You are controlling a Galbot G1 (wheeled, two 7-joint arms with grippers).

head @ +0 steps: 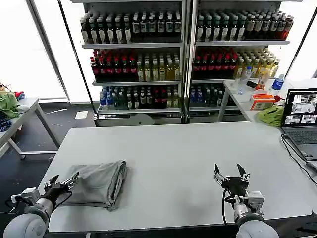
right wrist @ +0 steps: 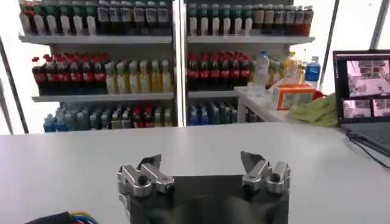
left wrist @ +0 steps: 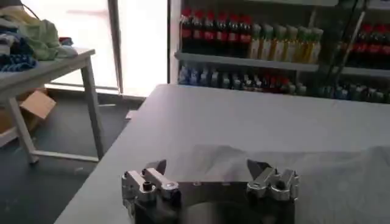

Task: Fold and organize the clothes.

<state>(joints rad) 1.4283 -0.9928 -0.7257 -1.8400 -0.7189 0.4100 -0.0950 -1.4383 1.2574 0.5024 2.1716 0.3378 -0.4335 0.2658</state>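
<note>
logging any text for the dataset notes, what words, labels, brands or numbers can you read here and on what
None can be read.
Bottle labels on the shelves: too small.
Laptop screen: camera pictures, text too small.
Orange box on the side table: print blurred.
Folded grey shirt by the left gripper: no print showing.

The white table [head: 173, 148] is seen from above by the head view, facing the far drink shelves [head: 183, 54], while each wrist view is set low and close behind its own gripper, the same table and shelves being shared.
</note>
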